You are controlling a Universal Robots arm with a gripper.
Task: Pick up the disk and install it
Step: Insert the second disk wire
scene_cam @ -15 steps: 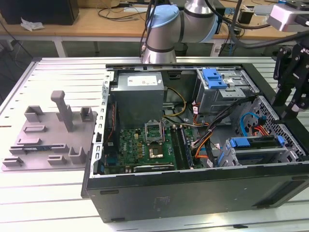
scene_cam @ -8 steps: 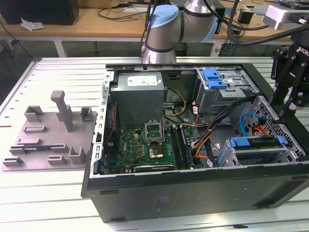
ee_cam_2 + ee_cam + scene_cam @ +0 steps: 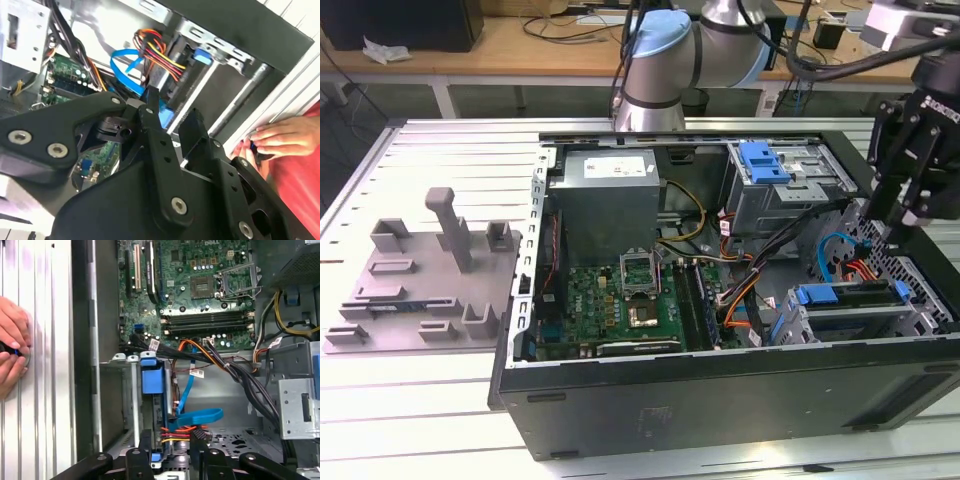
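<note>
The disk [image 3: 850, 295] sits on its edge in the drive bay at the corner of the open computer case [image 3: 720, 395] on the exterior view's right. Its blue carrier frame [image 3: 152, 379] faces up between the bay's metal walls in the first wrist view. My gripper [image 3: 895, 225] hangs just above the far end of the bay. It is open, and its black fingers [image 3: 145, 447] are in the air, not around the carrier. In the second wrist view the gripper [image 3: 172, 117] hovers over the same bay, beside a bundle of red, yellow and orange wires.
A blue flat cable [image 3: 197, 416] and black cable bundles [image 3: 240, 375] run close to the bay. The case also holds a motherboard [image 3: 620, 300], a grey power-supply box [image 3: 605, 200] and an upper cage with a blue clip [image 3: 765, 160]. A grey fixture [image 3: 430, 270] lies on the exterior view's left. A person's hand [image 3: 12, 352] rests on the table outside the case.
</note>
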